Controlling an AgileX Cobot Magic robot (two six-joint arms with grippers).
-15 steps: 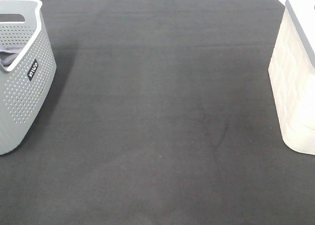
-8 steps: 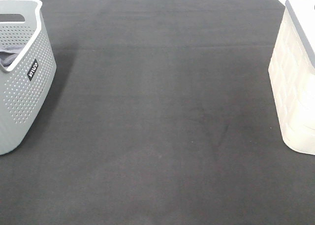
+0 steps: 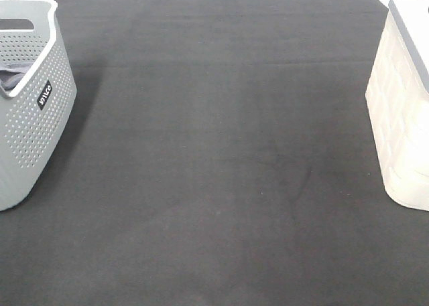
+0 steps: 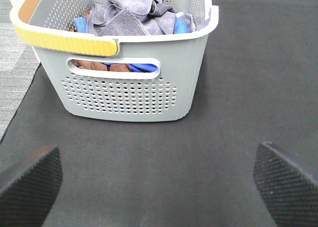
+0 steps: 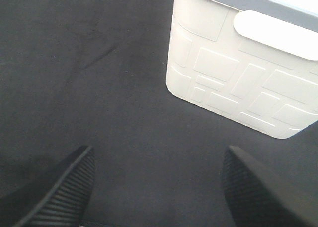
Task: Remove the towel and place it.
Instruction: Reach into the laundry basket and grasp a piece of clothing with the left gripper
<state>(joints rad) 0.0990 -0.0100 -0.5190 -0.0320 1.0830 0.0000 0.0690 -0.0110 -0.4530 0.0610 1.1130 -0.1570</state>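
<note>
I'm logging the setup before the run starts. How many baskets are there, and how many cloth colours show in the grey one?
Baskets: 2 (grey perforated basket, white basket)
Cloth colours in the grey basket: 3 (greyish-lavender towel, blue cloth, brown cloth); how many pieces of each colour cannot be told
Total: 5
</note>
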